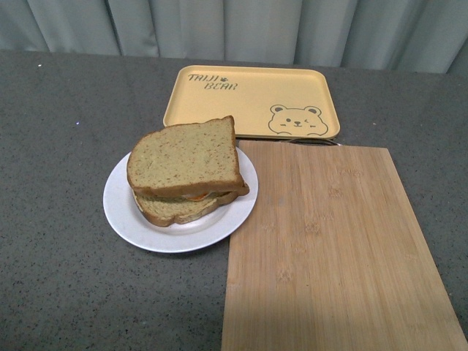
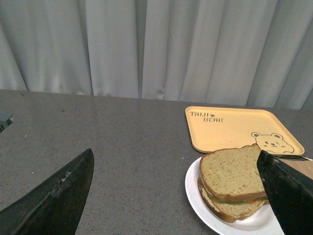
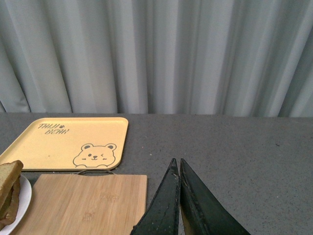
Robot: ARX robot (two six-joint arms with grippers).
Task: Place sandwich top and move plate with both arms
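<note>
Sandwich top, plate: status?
Left gripper open, right gripper shut, both empty. Tan wholemeal sandwich top stacked on round white plate. Wooden cutting board beside plate.

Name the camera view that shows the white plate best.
The front view: the whole plate is in frame, its far rim hidden only behind the sandwich top. The left wrist view crops it at the frame edge and behind one of the left fingers. The right wrist view catches only a sliver.

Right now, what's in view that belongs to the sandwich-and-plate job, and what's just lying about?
Job: sandwich top, resting on the lower slice; plate; left jaws open, right jaws shut.
Lying about: yellow bear tray; wooden cutting board.
</note>
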